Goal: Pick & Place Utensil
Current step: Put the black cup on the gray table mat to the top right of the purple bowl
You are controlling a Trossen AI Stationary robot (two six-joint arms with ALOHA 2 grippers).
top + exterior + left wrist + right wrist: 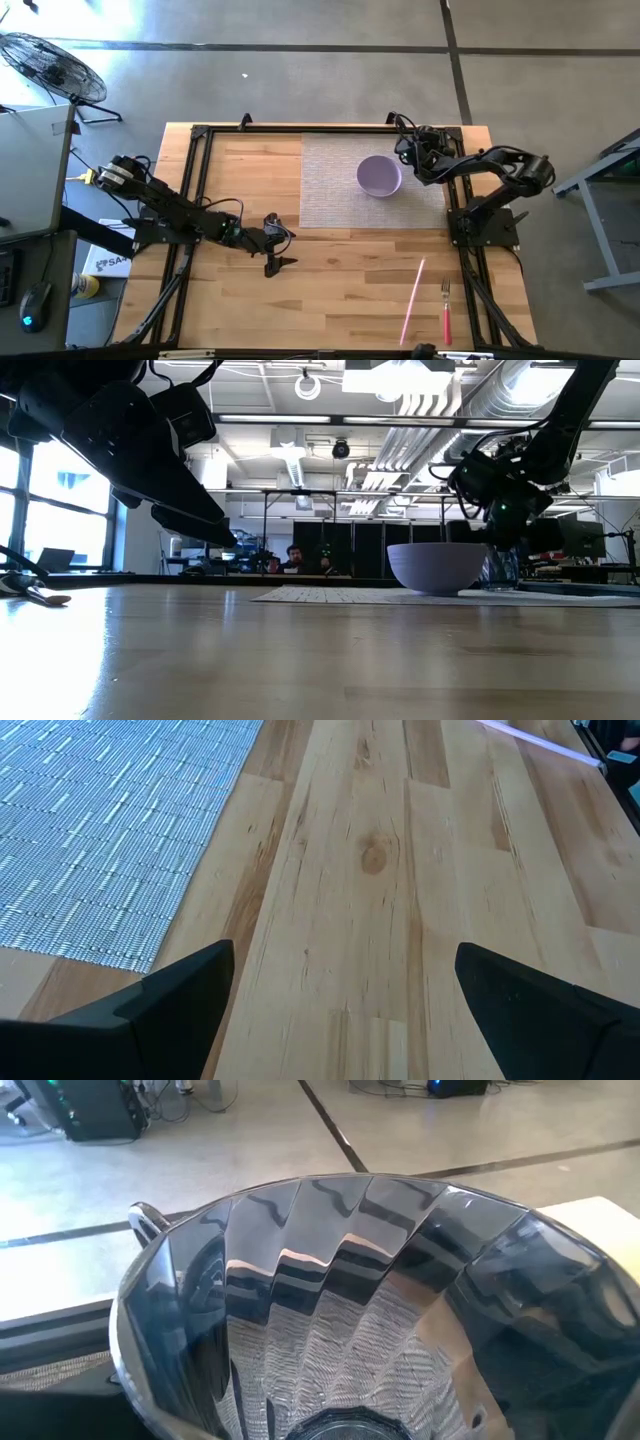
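Wood table, woven placemat, concrete floor

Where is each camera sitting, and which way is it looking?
High view: above the table, looking straight down on both arms, the purple bowl, mat, fork and pink stick.
Low view: at tabletop height, looking level across; arms hang from above, and the bowl shows again.
Left wrist view: on the left arm, facing wood and mat; its open pincer shows.
Right wrist view: on the right arm, right up against a ribbed glass; no pincer visible.
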